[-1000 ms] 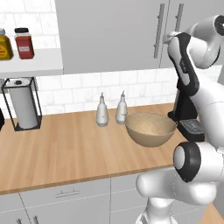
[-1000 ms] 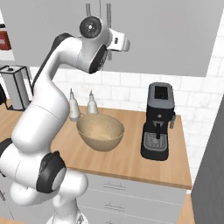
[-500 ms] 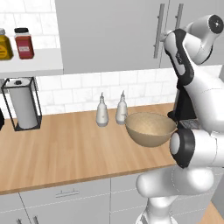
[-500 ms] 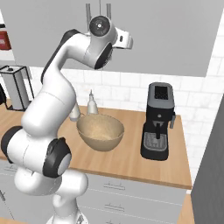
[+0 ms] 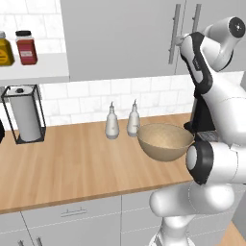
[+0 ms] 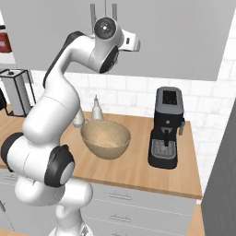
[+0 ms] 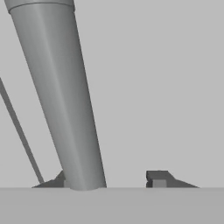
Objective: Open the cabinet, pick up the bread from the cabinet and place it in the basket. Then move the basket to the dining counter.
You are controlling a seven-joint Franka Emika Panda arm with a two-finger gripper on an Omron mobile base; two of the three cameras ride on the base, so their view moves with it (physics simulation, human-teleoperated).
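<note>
The robot's hand (image 7: 109, 179) is raised at the closed cabinet (image 5: 120, 38), fingers apart around its bar handle (image 7: 61, 96) without clamping it, while the basket (image 5: 165, 141) sits on the tabletop (image 5: 72, 163) below.

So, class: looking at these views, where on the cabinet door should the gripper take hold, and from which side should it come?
Grip the long vertical bar handle of the cabinet, coming straight at the door front. The bar stands off the flat panel, so the gripper can put one finger on each side of it. Its fingertips already flank the bar, which lies closer to one fingertip than the other.
</note>
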